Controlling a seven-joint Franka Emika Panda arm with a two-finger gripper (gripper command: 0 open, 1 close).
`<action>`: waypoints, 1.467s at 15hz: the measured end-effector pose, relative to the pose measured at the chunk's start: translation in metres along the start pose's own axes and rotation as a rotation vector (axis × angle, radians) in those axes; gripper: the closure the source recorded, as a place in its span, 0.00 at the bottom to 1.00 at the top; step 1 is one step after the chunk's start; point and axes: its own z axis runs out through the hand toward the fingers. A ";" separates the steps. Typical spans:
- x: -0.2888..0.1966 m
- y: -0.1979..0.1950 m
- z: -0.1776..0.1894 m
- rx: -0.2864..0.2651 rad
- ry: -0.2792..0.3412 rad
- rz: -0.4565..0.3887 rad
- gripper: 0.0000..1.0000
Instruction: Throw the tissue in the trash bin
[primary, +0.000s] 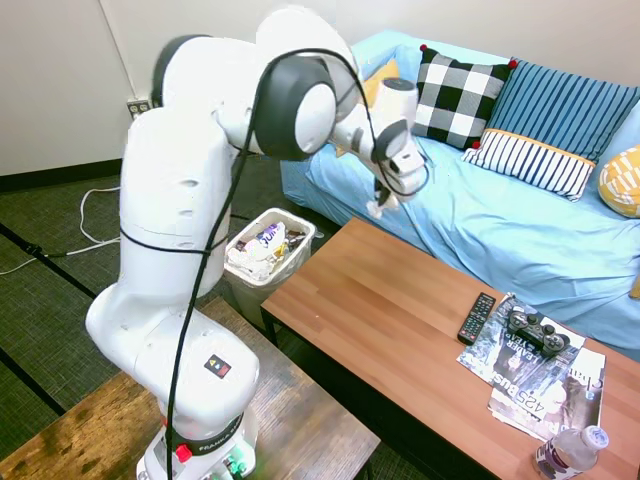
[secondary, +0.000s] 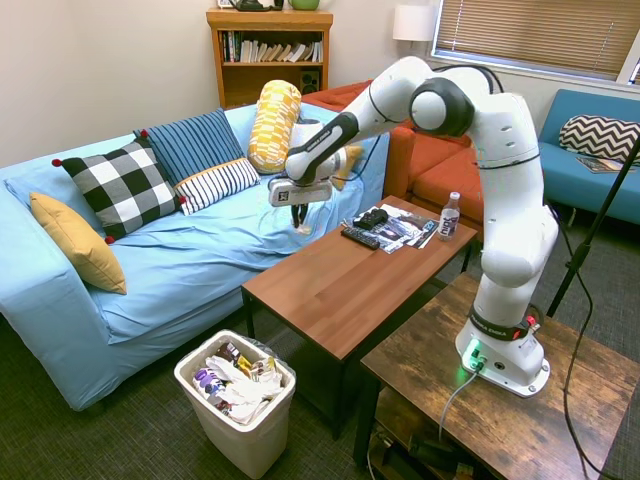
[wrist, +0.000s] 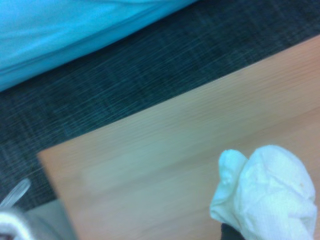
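One trash bin (secondary: 236, 392) sits nearest my second exterior camera, on the floor at about 7 o'clock from the desk (secondary: 345, 280), full of wrappers and paper. Farther back, a remote (secondary: 361, 238), a game controller (secondary: 371, 217), magazines (secondary: 405, 229) and a bottle (secondary: 449, 216) lie at the desk's far end. My gripper (secondary: 300, 217) hangs in the air above the desk's sofa-side edge, clenched on the tissue (secondary: 302, 226). Behind it is the blue sofa (secondary: 200, 240).

remote (primary: 476, 318), controller (primary: 537, 331), magazines (primary: 545, 385), bottle (primary: 570, 452)
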 end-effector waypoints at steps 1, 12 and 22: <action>-0.040 -0.012 -0.008 0.001 0.014 -0.047 1.00; -0.349 -0.073 0.085 -0.156 0.044 -0.381 0.00; -0.336 -0.071 0.095 -0.221 0.045 -0.375 0.00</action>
